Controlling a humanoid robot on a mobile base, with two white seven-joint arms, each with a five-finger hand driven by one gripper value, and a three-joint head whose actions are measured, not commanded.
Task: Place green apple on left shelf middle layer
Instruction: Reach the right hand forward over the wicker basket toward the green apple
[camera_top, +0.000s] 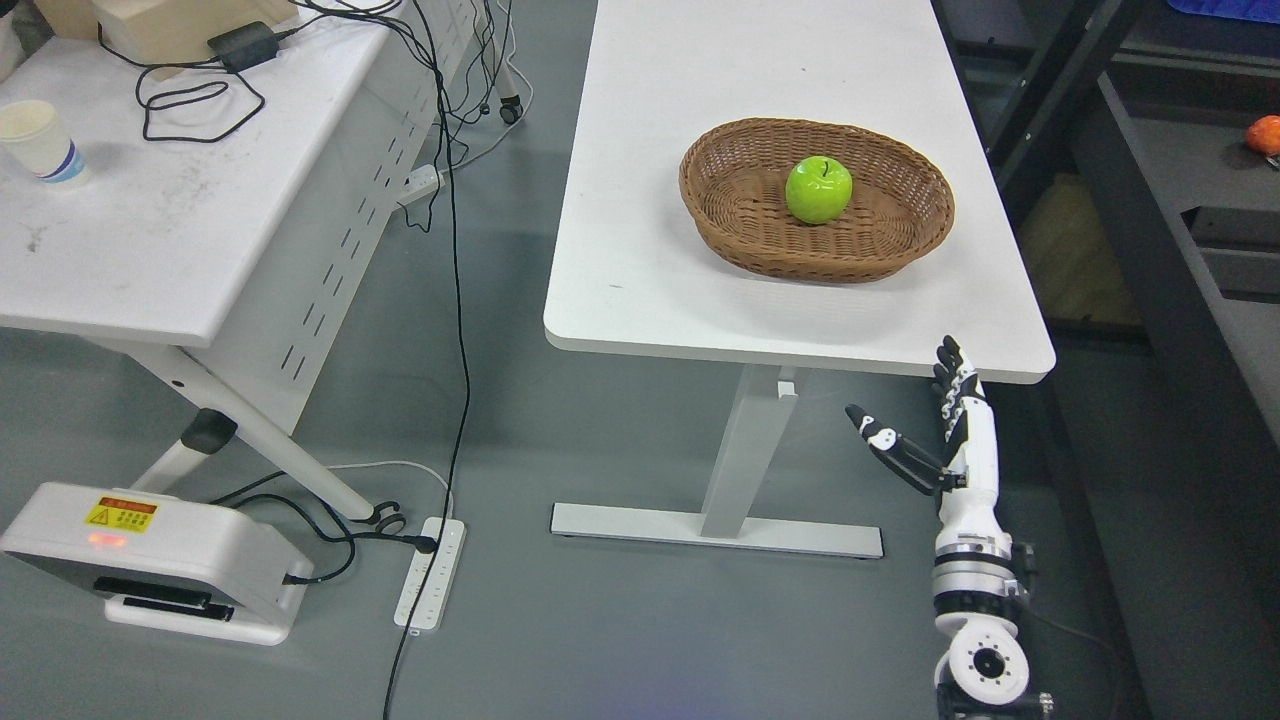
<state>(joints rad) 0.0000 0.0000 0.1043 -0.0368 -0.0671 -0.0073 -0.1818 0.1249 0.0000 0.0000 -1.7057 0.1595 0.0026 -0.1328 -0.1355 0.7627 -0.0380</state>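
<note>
A green apple (819, 189) lies in the middle of a brown wicker basket (900, 235) on the white table (680, 150). My right hand (915, 415) comes up from the lower right, in front of the table's near right corner. Its fingers are spread and hold nothing, with the thumb pointing left. The hand is well short of the basket and higher than the tabletop. No left arm shows in the picture.
A second white table (150, 230) stands at the left with a paper cup (38, 142), a black cable and a box. Dark shelving (1180, 200) runs along the right edge with an orange object (1265, 133). Cables, a power strip (432, 570) and a white device (150, 560) lie on the floor.
</note>
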